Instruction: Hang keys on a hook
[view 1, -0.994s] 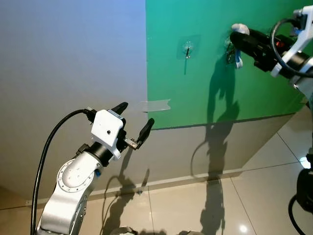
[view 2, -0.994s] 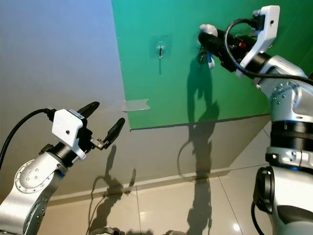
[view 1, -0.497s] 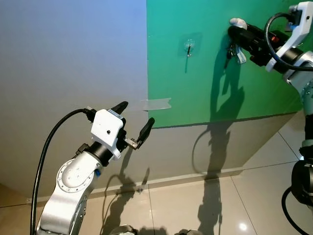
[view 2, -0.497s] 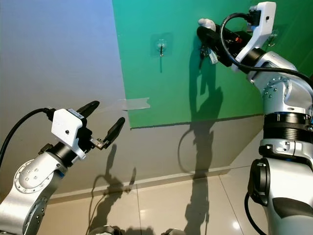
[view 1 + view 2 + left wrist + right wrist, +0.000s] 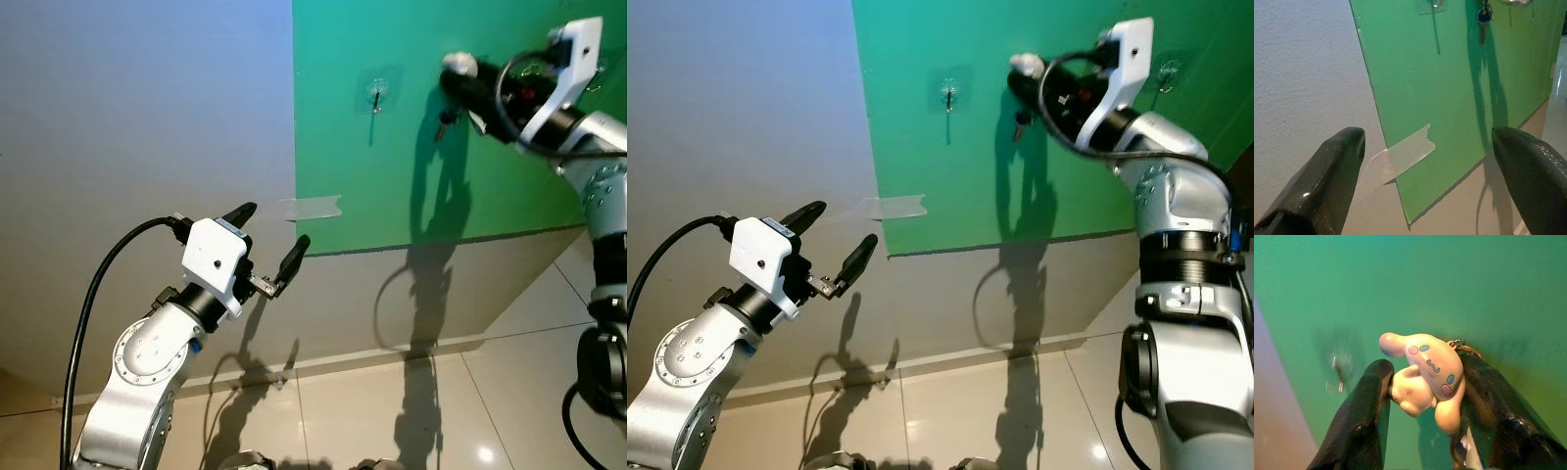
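My right gripper (image 5: 458, 74) is raised against the green panel (image 5: 392, 186) and is shut on a white cartoon charm (image 5: 1426, 371). The keys (image 5: 1019, 123) dangle below the charm. A clear stick-on hook (image 5: 376, 95) is on the panel to the left of the gripper, and there is a gap between it and the keys. In the right wrist view the hook (image 5: 1336, 373) is blurred, off to the side of the fingers (image 5: 1365, 417). My left gripper (image 5: 267, 238) is held low before the grey wall, open and empty.
A second clear hook (image 5: 1165, 70) is on the panel behind my right arm. A strip of clear tape (image 5: 313, 208) holds the panel's left edge to the grey wall (image 5: 147, 117). Glossy tiled floor (image 5: 392, 411) lies below.
My right gripper has carried the charm and keys leftward along the panel, closer to the left hook. The left arm has not moved.
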Tool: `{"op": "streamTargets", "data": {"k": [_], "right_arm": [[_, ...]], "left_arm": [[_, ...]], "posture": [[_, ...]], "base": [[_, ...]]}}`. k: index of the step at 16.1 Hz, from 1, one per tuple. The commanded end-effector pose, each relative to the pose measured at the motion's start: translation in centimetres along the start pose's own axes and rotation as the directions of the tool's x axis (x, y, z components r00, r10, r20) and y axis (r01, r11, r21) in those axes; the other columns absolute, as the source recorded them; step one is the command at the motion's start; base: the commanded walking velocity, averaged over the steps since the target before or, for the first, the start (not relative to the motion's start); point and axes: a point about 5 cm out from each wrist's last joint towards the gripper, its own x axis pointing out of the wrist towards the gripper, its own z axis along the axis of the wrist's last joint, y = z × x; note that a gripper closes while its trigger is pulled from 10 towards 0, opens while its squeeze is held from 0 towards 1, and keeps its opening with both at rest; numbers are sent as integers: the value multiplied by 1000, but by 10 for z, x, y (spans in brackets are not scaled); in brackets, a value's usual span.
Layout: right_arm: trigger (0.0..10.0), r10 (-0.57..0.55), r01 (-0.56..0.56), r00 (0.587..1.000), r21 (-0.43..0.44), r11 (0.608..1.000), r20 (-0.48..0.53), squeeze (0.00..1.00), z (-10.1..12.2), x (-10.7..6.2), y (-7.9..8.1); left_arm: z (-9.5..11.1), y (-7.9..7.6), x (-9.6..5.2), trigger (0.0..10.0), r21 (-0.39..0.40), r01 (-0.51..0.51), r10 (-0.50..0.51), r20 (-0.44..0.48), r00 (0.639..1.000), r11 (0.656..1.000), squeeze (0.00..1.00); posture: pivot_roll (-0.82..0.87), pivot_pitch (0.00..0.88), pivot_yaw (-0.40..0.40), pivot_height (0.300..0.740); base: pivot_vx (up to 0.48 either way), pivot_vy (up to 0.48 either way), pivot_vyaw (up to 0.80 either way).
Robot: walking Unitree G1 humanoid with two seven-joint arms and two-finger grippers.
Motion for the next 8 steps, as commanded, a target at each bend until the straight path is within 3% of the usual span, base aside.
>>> {"op": "streamTargets", "data": {"k": [1,8], "right_arm": [[10000,30,-31,999,-23,999,-44,0,-7,1,5],[10000,39,-54,988,-101,993,-146,0,-36,-12,20]], "left_arm": [[3,-2,-1,10000,4,8,-8,1,1000,1000,0],[2,-6,0,10000,-2,23,-23,2,1000,1000,0]], "posture": [[41,59,-8,740],[32,66,2,740]], "base": [[0,0,0],[0,0,0]]}}
